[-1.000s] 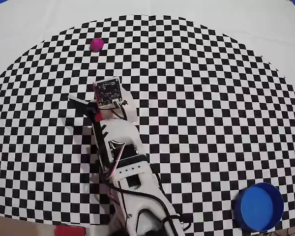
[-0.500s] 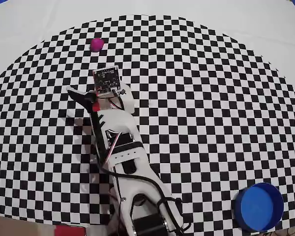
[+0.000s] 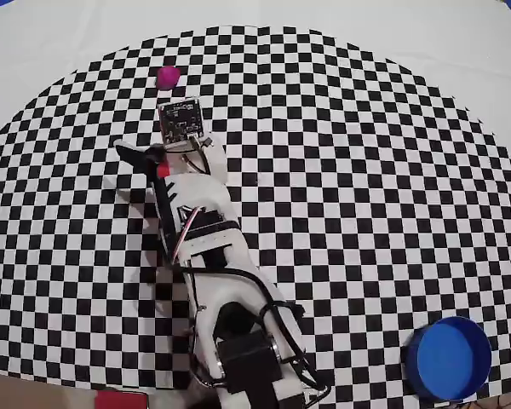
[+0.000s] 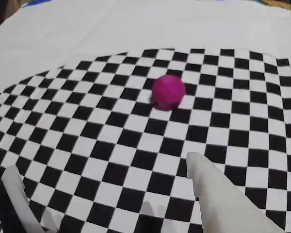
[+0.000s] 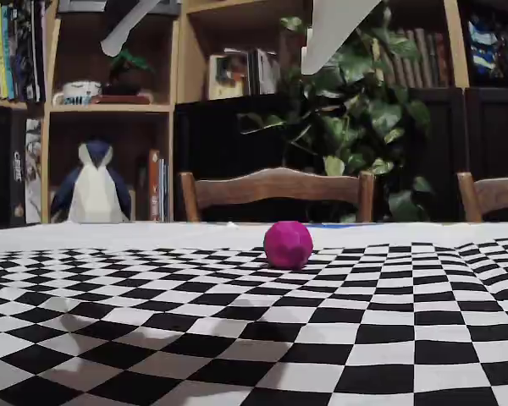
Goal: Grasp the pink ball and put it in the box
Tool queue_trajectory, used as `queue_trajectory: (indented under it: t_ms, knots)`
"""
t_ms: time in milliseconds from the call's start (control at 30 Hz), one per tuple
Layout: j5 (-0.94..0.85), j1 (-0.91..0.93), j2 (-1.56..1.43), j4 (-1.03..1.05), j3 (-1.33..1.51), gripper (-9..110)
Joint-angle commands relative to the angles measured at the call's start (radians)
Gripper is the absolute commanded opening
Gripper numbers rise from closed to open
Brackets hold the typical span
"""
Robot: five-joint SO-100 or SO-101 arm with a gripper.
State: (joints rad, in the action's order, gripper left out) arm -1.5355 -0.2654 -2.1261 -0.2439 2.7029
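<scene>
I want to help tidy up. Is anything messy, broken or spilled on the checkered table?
Nothing stands out. The pink ball sits whole on the checkered cloth, the blue box stands upright and empty at the cloth's edge, and the gripper is open, short of the ball.

— What sort of place?
— A home, a living or dining room. Behind the checkered tablecloth (image 5: 237, 313), wooden chairs (image 5: 275, 190); behind the chairs, wooden bookshelves (image 5: 173, 101) with books.
— Anything else homely?
— A leafy houseplant (image 5: 364, 127) right of the shelves, a penguin figure (image 5: 93, 186) low on the left, a mug (image 5: 80, 91) above it.
</scene>
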Motion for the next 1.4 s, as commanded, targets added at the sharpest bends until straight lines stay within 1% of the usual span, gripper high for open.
queue_trajectory:
  t_ms: [0, 1367]
  knots:
    - [0.008, 0.005, 0.028, -0.025, -0.054, 42]
    - [0.018, 0.029, 0.353, -0.066, -0.278, 42]
